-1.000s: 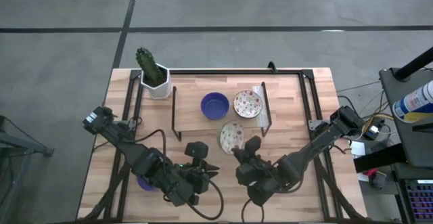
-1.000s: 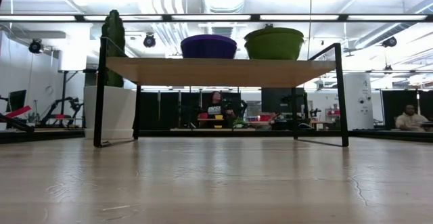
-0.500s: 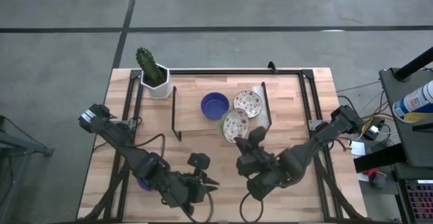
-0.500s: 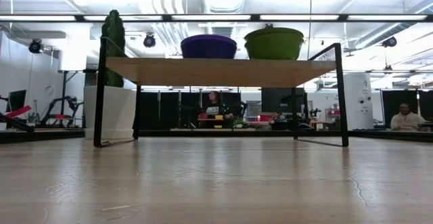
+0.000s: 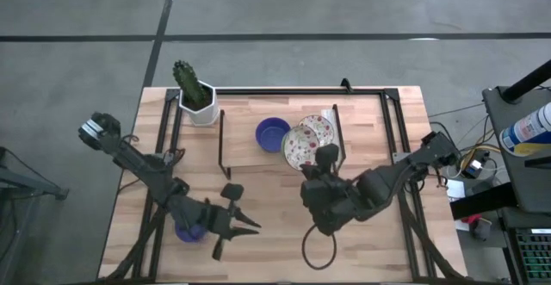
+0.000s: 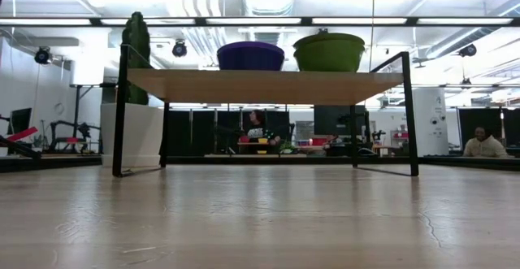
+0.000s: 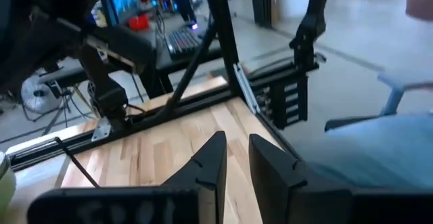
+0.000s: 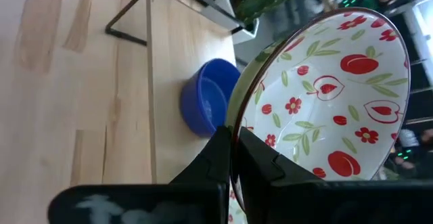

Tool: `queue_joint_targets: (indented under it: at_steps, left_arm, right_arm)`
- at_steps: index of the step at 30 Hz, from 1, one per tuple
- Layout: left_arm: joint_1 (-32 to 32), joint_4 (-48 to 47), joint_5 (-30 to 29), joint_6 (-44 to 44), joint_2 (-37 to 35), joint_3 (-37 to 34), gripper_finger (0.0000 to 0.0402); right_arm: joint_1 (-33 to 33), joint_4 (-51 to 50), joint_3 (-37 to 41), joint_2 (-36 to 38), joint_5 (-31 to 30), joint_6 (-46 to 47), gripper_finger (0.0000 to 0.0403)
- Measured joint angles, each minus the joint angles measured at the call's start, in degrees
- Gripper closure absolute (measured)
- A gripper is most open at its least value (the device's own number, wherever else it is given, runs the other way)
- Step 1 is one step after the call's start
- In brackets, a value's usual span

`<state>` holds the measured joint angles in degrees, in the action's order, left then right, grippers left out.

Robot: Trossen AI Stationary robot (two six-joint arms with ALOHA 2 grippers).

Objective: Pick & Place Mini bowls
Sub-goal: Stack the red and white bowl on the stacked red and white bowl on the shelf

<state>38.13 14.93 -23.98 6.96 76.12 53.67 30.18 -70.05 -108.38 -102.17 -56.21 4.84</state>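
My right gripper (image 5: pixel 317 161) (image 8: pixel 237 153) is shut on a white mini bowl with red flowers (image 5: pixel 297 147) (image 8: pixel 325 109), held above the low wooden shelf (image 5: pixel 243 149). On that shelf rest a deep blue mini bowl (image 5: pixel 272 133) (image 8: pixel 206 105) and a second floral bowl (image 5: pixel 323 127), partly covered by the held one. Another blue bowl (image 5: pixel 187 231) sits on the table near its left front, half hidden under my left arm. My left gripper (image 5: pixel 241 223) (image 7: pixel 235 162) hovers beside it, open by a narrow gap and empty. My right gripper pinches the floral bowl's rim (image 8: pixel 235 119) at the side nearest the table's front, one finger inside the bowl and one on its green outer wall. The fingers reach from the near side toward the far edge. The bowl is lifted clear and tilted over the shelf.
A white hexagonal pot with a cactus (image 5: pixel 196 97) stands at the far left corner, beside the shelf's black frame (image 6: pixel 120 110). In the low view the two shelved bowls (image 6: pixel 250 55) (image 6: pixel 328 51) show on the shelf top. Bare wood lies in front of the shelf.
My right gripper has carried the floral bowl toward the far edge, from in front of the shelf to above it, close to the blue bowl and over the other floral bowl. My left arm has drawn back toward the table's left, its gripper shifting left and slightly nearer.
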Motion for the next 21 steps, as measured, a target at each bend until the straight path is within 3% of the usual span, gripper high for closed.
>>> queue_joint_targets:
  at_steps: [7,21]
  left_arm:
    - [0.0,8.5,0.4,-1.1,-4.5,-9.0,0.0339]
    - [0.8,8.6,2.3,-2.6,-5.2,-10.0,0.0339]
  right_arm:
    - [-4.8,-7.7,-5.9,0.0,6.8,1.2,0.0394]
    - [-16.8,-20.0,-7.0,-0.1,19.0,1.3,0.0394]
